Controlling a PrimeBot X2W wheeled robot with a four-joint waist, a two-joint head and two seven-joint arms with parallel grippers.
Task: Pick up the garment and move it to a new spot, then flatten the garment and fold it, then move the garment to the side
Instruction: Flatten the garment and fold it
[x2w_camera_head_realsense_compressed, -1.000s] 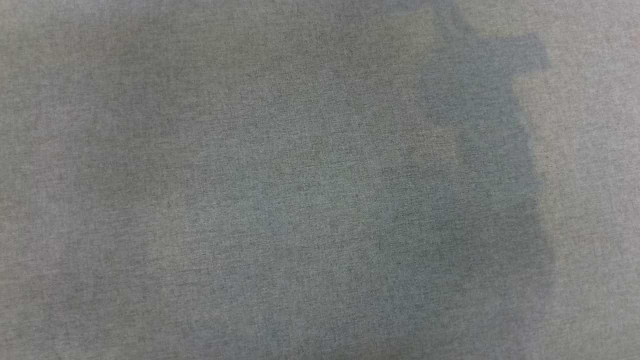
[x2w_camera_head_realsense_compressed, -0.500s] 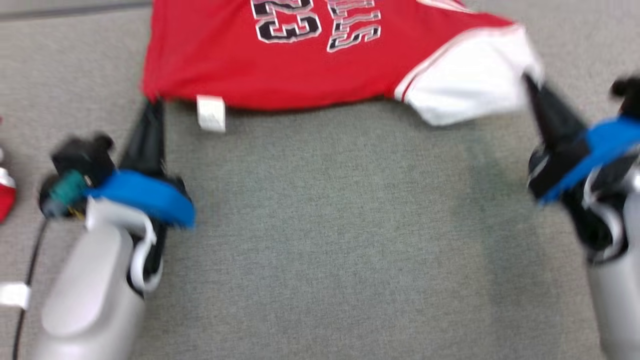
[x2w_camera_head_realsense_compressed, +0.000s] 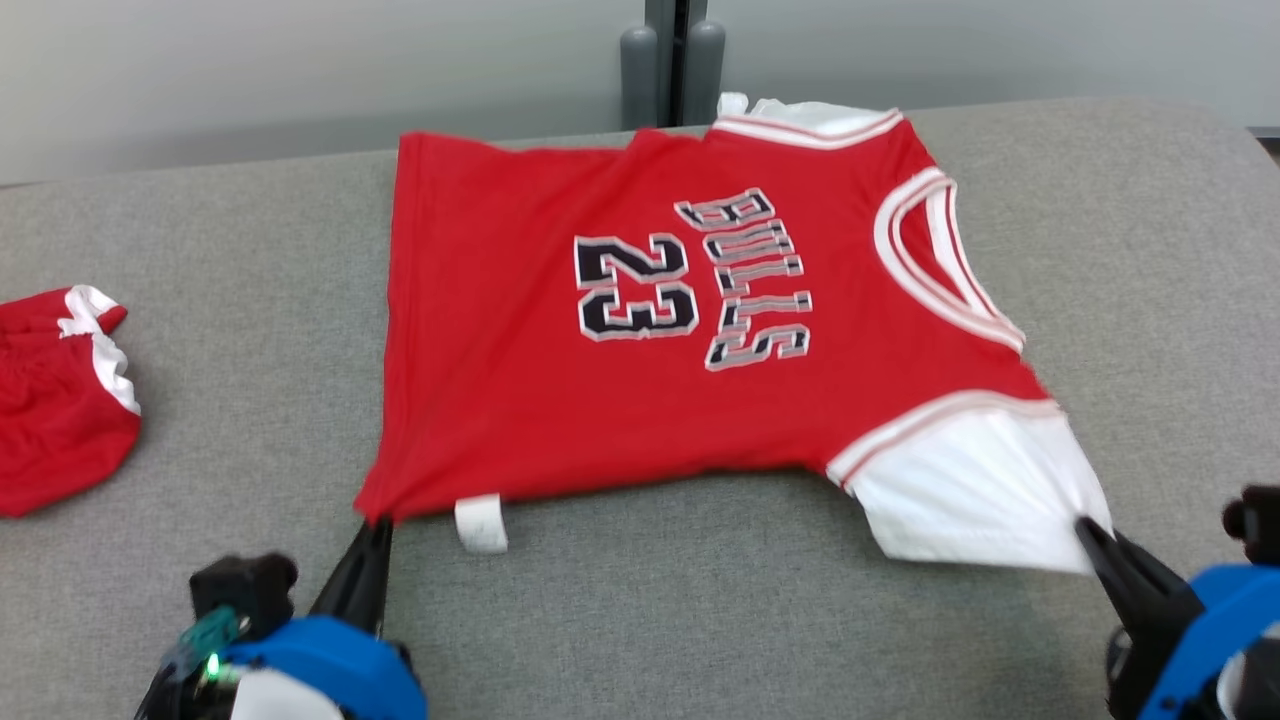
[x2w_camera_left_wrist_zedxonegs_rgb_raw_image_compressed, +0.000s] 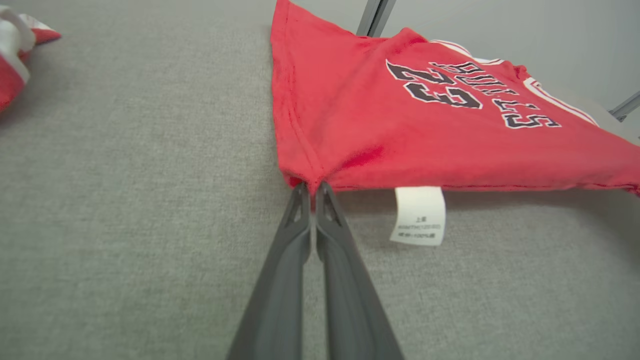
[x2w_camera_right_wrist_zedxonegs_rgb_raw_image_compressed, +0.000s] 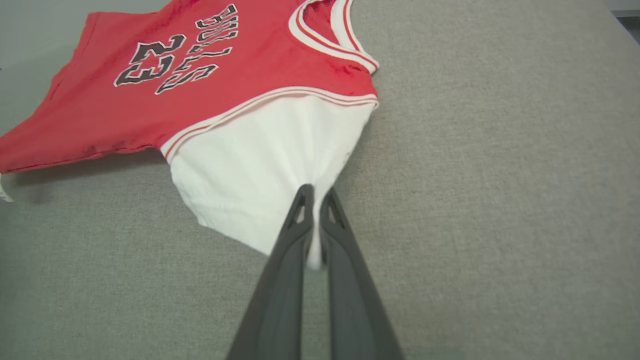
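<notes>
Head camera has tipped up since half a second ago, so the jersey (x2w_camera_head_realsense_compressed: 520, 400) now sits mid-view, spread on the grey counter (x2w_camera_head_realsense_compressed: 700, 610). Left jaws are clamped on its red hem corner beside the white label (x2w_camera_head_realsense_compressed: 481, 523); right jaws are clamped on the white sleeve (x2w_camera_head_realsense_compressed: 980, 500). More red cloth (x2w_camera_head_realsense_compressed: 55, 430) lies far left.

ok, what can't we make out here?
Care label print, left wrist view: too small to read.
Second red garment, head view: cut by the left edge, so type unclear.
Right gripper, head view: wrist cut by the bottom corner.
Jersey back layer, all views: covered by its front.
</notes>
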